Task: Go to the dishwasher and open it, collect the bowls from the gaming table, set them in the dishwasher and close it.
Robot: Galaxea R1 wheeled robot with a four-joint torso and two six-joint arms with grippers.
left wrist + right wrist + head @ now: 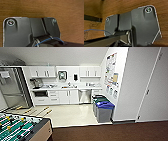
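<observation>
The dishwasher [85, 96] is a stainless-steel front set under the white counter at the far wall of the kitchenette, and its door is shut. It stands several metres ahead of me, across the pale floor. The bowls are out of view. Both wrist views look down past the robot's dark plate at a brown floor.
A table-football table [22, 128] with a green field fills the near left corner. Grey bins with blue and green lids [103, 110] stand along the right wall. A steel fridge [12, 89] is at the left. Low yellow-tipped bars [46, 111] stick out from the table over the pale floor.
</observation>
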